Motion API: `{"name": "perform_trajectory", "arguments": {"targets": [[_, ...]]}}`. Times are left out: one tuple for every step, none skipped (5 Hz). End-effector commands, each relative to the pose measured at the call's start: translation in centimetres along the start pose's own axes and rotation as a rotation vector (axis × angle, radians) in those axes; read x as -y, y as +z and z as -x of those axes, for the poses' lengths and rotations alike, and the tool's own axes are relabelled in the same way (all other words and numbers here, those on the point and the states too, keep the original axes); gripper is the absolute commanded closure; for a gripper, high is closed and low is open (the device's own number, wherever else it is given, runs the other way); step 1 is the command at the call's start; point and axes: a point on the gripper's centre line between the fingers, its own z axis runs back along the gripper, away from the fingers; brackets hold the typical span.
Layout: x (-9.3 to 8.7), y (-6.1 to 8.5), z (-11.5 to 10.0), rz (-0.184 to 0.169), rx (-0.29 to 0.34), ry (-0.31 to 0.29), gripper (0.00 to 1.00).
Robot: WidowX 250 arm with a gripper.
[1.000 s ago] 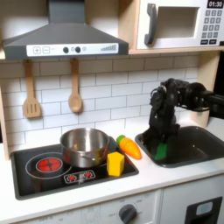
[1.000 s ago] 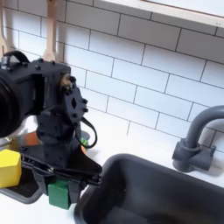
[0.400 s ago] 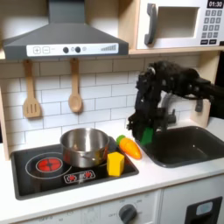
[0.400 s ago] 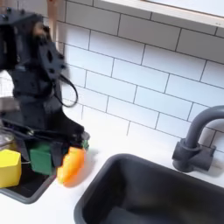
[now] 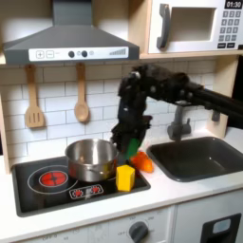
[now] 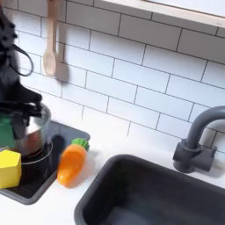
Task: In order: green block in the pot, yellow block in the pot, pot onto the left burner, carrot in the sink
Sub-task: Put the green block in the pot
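My gripper (image 5: 127, 144) is shut on the green block (image 6: 4, 132) and holds it low at the right rim of the silver pot (image 5: 92, 159) in the first exterior view. There the block is hard to tell from the carrot's green tip. The pot stands on the black stovetop, at the back right. The yellow block (image 5: 124, 177) sits on the stovetop in front of the pot. The orange carrot (image 5: 142, 161) lies on the counter between stove and sink (image 5: 204, 157). The left burner (image 5: 52, 177) is bare.
A dark faucet (image 6: 198, 141) stands behind the sink. Two wooden utensils (image 5: 34, 106) hang on the tiled wall above the stove. A range hood (image 5: 66, 43) and a microwave (image 5: 195, 26) sit overhead. My arm reaches in from the first exterior view's right.
My gripper has lifted the green block from the sink's edge and carried it over the carrot to the pot's rim, leftward in both exterior views.
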Motion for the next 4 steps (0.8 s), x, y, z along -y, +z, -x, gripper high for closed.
{"name": "perform_trajectory", "arguments": {"targets": [[-3.1, -0.2, -2.7, -0.008, -0.003, 0.059, 1.00], [-3.9, -0.4, -3.6, -0.006, -0.009, 0.081, 1.00], [-4.1, -1.2, -4.5, -0.011, -0.022, 0.078, 1.00], [-3.6, -2.0, -5.6, -0.008, -0.028, 0.058, 1.00]]}}
